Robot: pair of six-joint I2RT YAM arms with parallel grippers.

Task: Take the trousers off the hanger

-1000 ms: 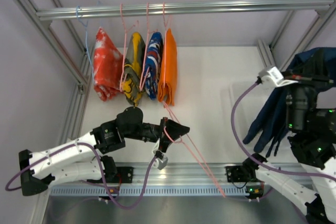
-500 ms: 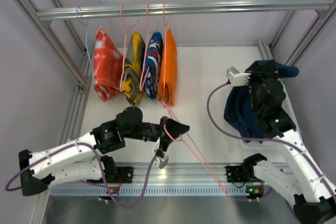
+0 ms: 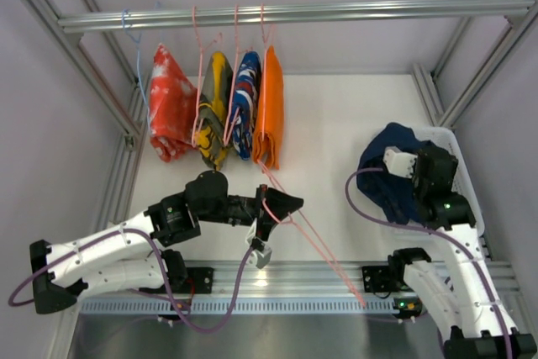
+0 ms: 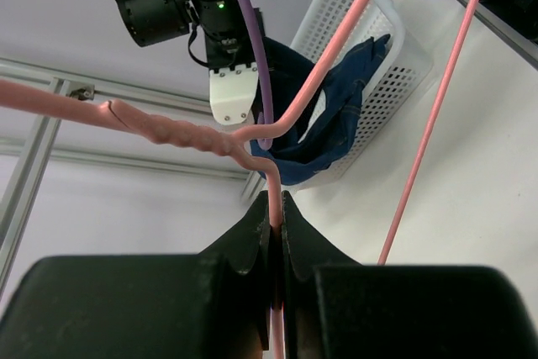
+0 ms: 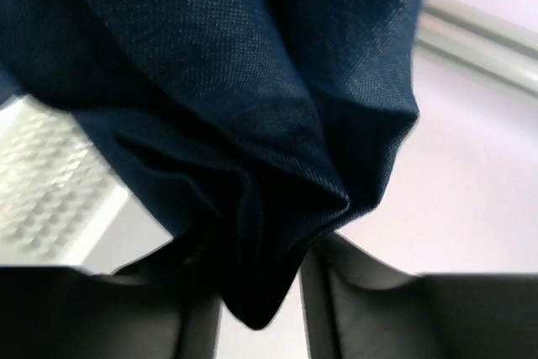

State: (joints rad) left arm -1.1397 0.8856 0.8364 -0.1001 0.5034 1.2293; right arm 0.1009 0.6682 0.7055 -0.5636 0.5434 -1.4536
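Trousers (image 3: 380, 161) now down in basket (image 3: 445, 134)

A: Which colours are noted on the hung clothes?
B: A mottled garment (image 3: 171, 107) is seen in red and white, a patterned garment (image 3: 245, 98) in blue, red and white, and an orange garment (image 3: 271, 111) is left plain.
A: And elsewhere?
B: The trousers (image 3: 378, 153) are recorded as dark navy, the hanger (image 4: 168, 134) as pink, the basket (image 4: 324, 14) as white.

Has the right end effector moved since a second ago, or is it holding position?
Yes. The right end effector, now opening to let go of the trousers, has swung left from the view's right edge and now sits over the white basket.
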